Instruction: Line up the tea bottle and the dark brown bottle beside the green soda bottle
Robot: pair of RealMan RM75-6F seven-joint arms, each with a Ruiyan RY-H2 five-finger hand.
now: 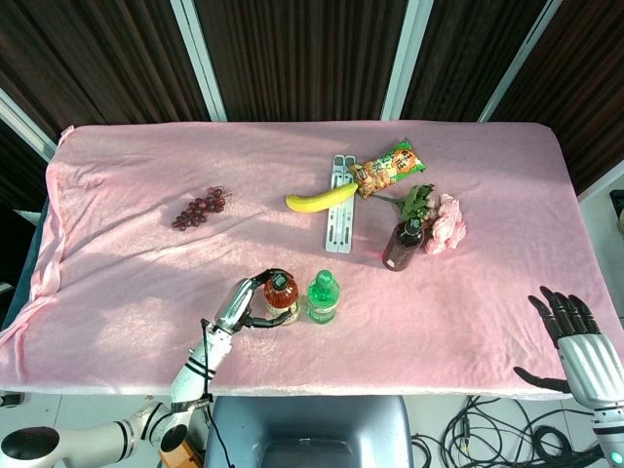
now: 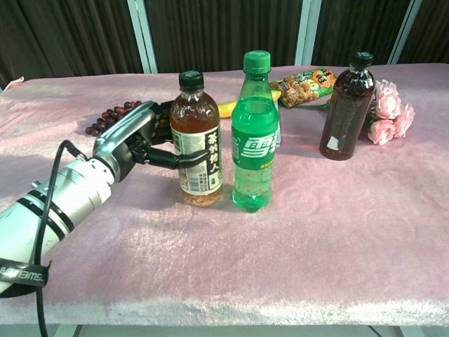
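The tea bottle (image 2: 197,144) (image 1: 281,296), amber with a black cap and a white label, stands upright just left of the green soda bottle (image 2: 255,133) (image 1: 323,296). My left hand (image 2: 137,140) (image 1: 240,302) grips the tea bottle from its left side. The dark brown bottle (image 2: 346,109) (image 1: 402,245) stands apart at the back right, next to the pink flowers. My right hand (image 1: 572,330) hovers open over the table's near right edge, seen only in the head view.
Pink flowers (image 2: 388,111) lie right of the dark brown bottle. A snack packet (image 1: 385,168), a banana (image 1: 320,198), a white strip (image 1: 338,216) and dark grapes (image 1: 200,208) lie further back on the pink cloth (image 1: 146,263).
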